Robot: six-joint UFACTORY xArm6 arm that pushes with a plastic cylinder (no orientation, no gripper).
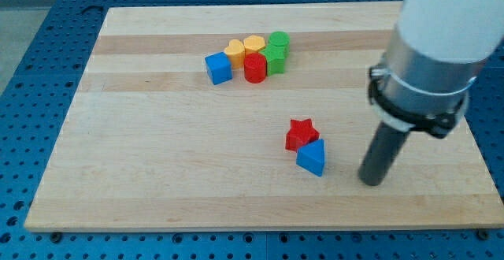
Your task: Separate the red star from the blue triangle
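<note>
Pale smooth wooden board

No readable text, labels, brands, numbers or signs appear anywhere.

Star — above, touching triangle

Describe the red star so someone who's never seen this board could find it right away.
On the wooden board, skip the cluster of blocks near the view's top and look right of centre, where two blocks touch, left of my tip. The red star is the upper one; the blue triangle sits just below it. It is the only red star-shaped block.
</note>
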